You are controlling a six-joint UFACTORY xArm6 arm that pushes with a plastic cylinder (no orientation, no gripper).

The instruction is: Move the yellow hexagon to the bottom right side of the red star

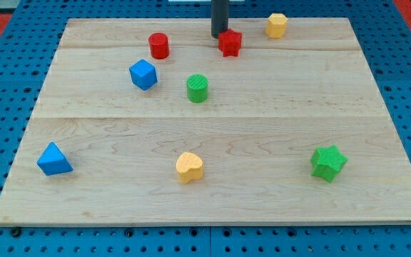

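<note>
The yellow hexagon (277, 25) sits near the view's top, right of centre, on the wooden board (212, 207). The red star (230, 43) lies to its left and slightly lower. My tip (220, 36) comes down from the view's top and ends just left of the red star, touching or nearly touching its upper left side. The tip is well left of the yellow hexagon, with the star between them.
A red cylinder (159, 46) and a blue cube (143, 74) lie at the upper left, a green cylinder (198, 88) near the centre. A blue triangular block (53, 160), a yellow heart (189, 167) and a green star (328, 162) lie along the lower part.
</note>
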